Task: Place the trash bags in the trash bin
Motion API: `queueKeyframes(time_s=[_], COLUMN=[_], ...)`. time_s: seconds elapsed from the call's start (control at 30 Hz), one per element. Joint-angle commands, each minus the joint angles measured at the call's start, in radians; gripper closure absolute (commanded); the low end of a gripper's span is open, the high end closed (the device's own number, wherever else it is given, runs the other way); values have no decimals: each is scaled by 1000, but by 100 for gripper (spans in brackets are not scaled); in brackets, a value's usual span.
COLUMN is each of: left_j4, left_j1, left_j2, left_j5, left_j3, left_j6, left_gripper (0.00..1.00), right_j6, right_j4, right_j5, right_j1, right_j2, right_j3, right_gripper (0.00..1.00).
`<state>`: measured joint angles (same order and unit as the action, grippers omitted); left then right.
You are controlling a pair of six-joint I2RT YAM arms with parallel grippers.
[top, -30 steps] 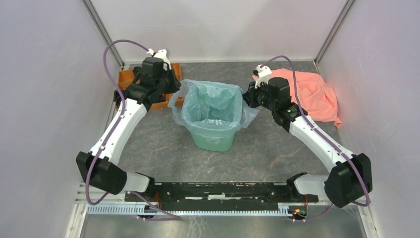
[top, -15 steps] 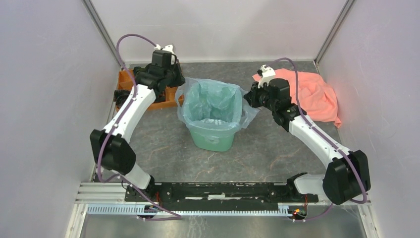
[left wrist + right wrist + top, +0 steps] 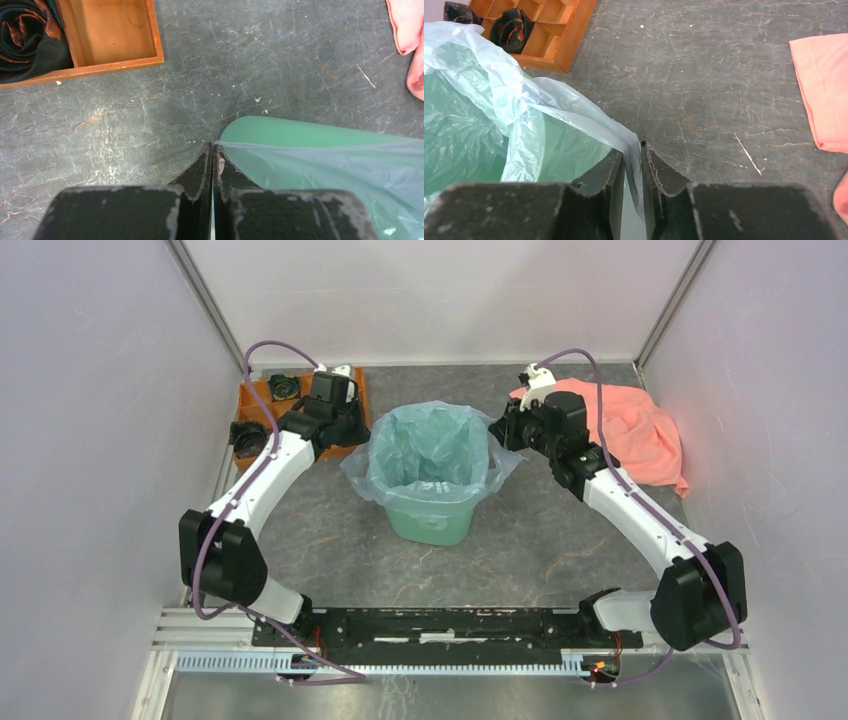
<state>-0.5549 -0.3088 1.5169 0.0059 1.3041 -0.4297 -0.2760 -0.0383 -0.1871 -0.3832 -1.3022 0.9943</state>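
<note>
Crinkly translucent bag [image 3: 428, 440] lines smooth, tapered mint bin [image 3: 430, 525]; left gripper [image 3: 213, 146] pressed together, pinching bag's taut rim at its tips; right gripper [image 3: 632, 149] slightly parted, bag film running loose between its fingers.

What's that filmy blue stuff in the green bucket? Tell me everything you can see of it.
It is a thin, crinkly, see-through pale blue-grey plastic bag, opened out and lining the mint-green bin. Its mouth drapes loosely over the rim and flares at the corners. The left claw is shut on one edge. Opposite, a fold runs between the right claw jaws, narrowly parted; gripped or not, I cannot tell.
</note>
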Motion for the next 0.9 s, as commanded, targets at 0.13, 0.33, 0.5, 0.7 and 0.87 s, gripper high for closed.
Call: queueKeyframes(time_s=[0.13, 0.33, 0.5, 0.7, 0.87], left_j4=[6, -17, 17, 22, -36], left_j1=[7, 7, 11, 14, 14], left_j2=[-47, -39, -30, -65, -115], left_j5=[5, 31, 3, -65, -85], left_j3=[12, 88, -26, -123, -74], left_j6=[-20, -11, -11, -8, 15], left_gripper=[98, 98, 98, 98, 98], right_j6=[-18, -21, -29, -16, 20], right_j4=[89, 76, 63, 70, 7], right_j5=[-18, 9, -36, -6, 87], right_j1=[15, 23, 24, 24, 23], right_j2=[-57, -87, -40, -10, -33], right_j3=[-79, -119, -91, -110, -171], right_gripper=[77, 78, 77, 77, 71])
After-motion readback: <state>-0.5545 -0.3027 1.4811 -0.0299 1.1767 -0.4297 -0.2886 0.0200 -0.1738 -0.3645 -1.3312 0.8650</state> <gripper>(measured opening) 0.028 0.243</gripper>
